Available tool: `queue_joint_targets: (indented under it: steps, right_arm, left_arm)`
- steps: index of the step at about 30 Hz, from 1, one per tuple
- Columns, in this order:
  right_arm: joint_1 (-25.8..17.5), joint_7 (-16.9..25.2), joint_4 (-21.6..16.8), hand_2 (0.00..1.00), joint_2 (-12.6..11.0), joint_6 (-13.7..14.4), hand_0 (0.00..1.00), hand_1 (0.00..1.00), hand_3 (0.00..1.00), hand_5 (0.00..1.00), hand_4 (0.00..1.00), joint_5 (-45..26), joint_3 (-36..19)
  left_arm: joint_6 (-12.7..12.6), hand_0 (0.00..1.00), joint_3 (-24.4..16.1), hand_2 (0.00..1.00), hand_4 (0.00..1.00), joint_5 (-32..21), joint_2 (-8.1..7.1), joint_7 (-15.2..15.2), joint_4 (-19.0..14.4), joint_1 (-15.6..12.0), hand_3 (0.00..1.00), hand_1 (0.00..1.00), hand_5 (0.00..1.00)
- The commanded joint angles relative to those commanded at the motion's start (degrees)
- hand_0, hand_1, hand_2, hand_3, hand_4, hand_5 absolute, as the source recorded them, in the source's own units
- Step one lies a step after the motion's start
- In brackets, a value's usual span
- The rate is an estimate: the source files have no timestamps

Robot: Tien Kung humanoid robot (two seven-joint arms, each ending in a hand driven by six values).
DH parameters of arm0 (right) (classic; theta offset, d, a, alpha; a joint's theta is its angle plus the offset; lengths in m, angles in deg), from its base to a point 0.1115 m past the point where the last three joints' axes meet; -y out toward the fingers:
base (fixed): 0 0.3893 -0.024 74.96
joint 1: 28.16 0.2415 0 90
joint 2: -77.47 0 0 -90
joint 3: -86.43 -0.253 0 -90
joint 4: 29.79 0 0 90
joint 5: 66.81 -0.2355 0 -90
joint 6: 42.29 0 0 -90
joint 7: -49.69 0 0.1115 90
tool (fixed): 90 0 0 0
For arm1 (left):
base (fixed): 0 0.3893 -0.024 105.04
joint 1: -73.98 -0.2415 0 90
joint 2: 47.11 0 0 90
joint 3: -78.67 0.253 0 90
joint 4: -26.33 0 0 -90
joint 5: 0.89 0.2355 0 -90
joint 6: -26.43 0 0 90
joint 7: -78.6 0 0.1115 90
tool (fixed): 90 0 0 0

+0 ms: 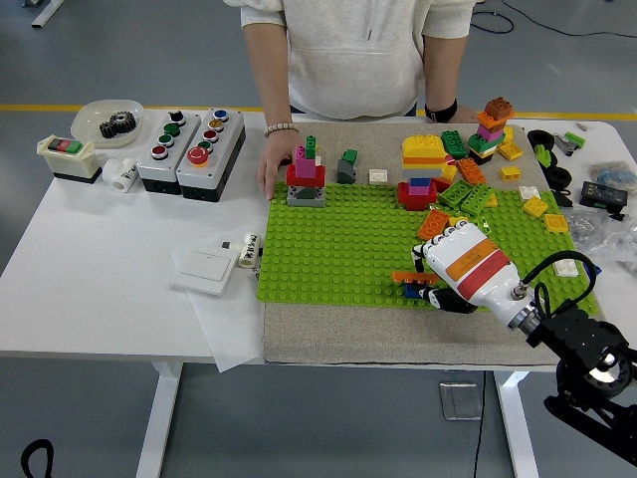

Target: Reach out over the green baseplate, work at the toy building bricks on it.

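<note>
The green baseplate [338, 249] lies on a beige mat in the middle of the table. My right hand [430, 284], white with orange and red bands, reaches in from the lower right over the plate's front right part. Its fingers are curled on a flat orange brick [410, 276], which it holds level just over a blue brick [412, 292] near the plate's front edge. Whether the two bricks touch is hidden by the fingers. A red, magenta and green tower [306, 174] stands at the plate's back left, and a person's hand [269, 174] rests beside it.
A yellow, red and blue stack [422, 167] and several loose bricks [463, 194] crowd the plate's back right. Another small tower [491, 124] stands behind them. Two button boxes [189, 149], a white bowl [90, 127] and a white switch plate [204, 264] lie to the left.
</note>
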Motion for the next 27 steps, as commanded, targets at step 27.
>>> queue_joint_targets:
  steps: [27]
  right_arm:
    - [5.2, -2.6, 14.6, 0.376, -1.2, -1.0, 0.270, 0.290, 0.434, 0.246, 0.523, 0.0, -6.6]
  left_arm:
    - [0.0, 0.659, 0.1, 0.686, 0.665, -0.1, 0.00, -0.2, 0.0, 0.2, 0.610, 0.652, 0.662]
